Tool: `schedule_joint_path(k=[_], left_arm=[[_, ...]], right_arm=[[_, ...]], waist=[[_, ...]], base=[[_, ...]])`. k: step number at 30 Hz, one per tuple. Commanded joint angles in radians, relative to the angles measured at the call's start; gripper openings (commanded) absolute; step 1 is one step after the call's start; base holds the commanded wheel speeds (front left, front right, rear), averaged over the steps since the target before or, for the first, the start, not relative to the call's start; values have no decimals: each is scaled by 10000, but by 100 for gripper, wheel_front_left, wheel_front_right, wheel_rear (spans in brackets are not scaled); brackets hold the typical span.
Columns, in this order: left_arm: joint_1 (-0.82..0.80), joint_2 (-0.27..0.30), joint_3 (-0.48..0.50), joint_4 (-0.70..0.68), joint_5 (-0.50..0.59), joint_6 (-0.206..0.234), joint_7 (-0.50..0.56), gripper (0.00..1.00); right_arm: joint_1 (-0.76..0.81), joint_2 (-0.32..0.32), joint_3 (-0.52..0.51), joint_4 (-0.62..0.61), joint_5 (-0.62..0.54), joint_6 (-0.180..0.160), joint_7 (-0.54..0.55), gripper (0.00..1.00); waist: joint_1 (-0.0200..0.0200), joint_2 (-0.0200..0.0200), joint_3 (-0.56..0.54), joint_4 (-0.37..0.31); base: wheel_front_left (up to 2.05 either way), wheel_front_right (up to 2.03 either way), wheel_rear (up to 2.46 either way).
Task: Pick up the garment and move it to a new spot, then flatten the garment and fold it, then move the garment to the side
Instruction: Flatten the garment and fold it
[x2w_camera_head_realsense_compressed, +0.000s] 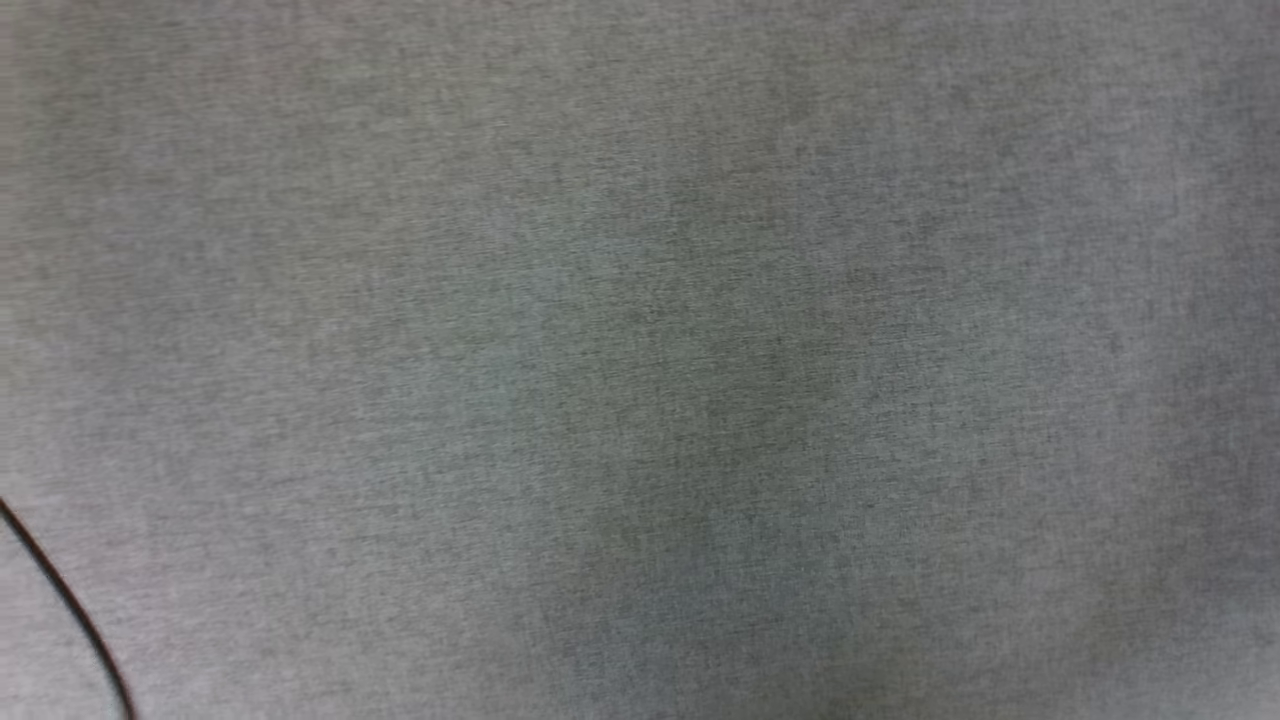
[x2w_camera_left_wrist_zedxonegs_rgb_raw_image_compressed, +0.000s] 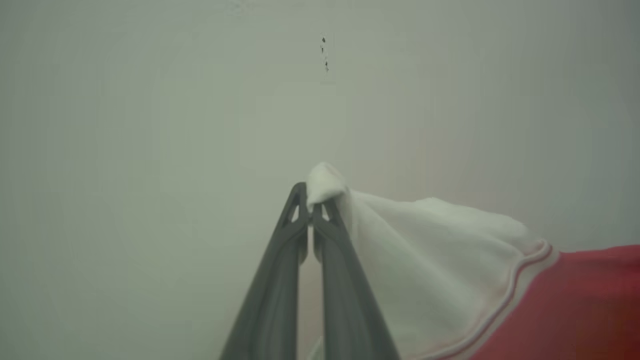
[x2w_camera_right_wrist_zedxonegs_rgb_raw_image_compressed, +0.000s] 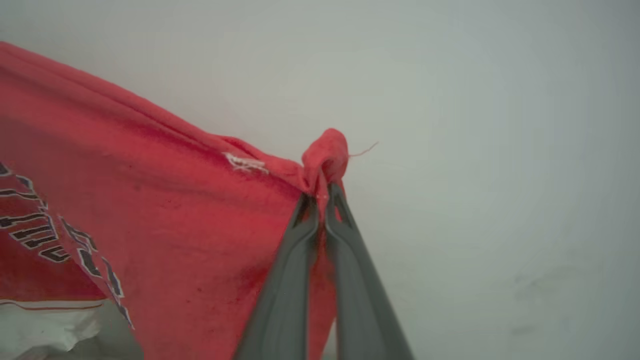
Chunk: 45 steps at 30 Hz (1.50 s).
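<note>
The red T-shirt (x2w_camera_right_wrist_zedxonegs_rgb_raw_image_compressed: 165, 225) carries print in the right wrist view, but none of it can be read. An arc of dark block letters (x2w_camera_right_wrist_zedxonegs_rgb_raw_image_compressed: 60, 235) with white outlines runs across the lower left of the cloth. The letters lie at a steep slant and are cut off by the picture's edge, so no word comes out. A small white mark (x2w_camera_right_wrist_zedxonegs_rgb_raw_image_compressed: 245, 162) sits near the shirt's upper edge, too small and creased to tell whether it is a logo or lettering.
</note>
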Motion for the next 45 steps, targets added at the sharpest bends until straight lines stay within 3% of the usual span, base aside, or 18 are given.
schedule_joint_path(k=[1,11,18,22,29,42,45], left_arm=[[835,-184,-54,-72,-65,-49,-100,0],[6254,-902,888,-2111,9,-188,-148,0],[10299,-978,482,-3238,-108,-238,-149,0],[12187,-704,25,-3356,-383,-253,-8,0],[14824,-148,-541,-3722,-1209,-262,778,0],[18006,1192,-1021,-5596,-2483,-94,2393,0],[18708,1523,-1075,-6224,-2742,33,2707,0]], right_arm=[[564,146,85,338,-29,-13,-345,0],[3520,-16,1366,1158,400,-11,-1311,0],[6116,-760,2453,887,1526,-13,-1418,0],[7659,-1236,3084,510,2427,-11,-1046,0],[9782,-2047,3325,-346,4009,-11,-626,0],[12741,-2649,3394,-1897,5626,-11,59,0],[13545,-3087,3367,-2360,5941,-11,374,0]], waist=[[-2,0,-131,124],[-2,0,-1265,622],[-2,0,-2661,914],[-2,0,-3500,1022],[-2,0,-4665,1111],[-2,0,-6181,1262],[-2,0,-6508,1240]], base=[[0,0,0],[0,0,0],[0,0,0],[0,0,0],[0,0,0],[0,0,0],[0,0,0]])
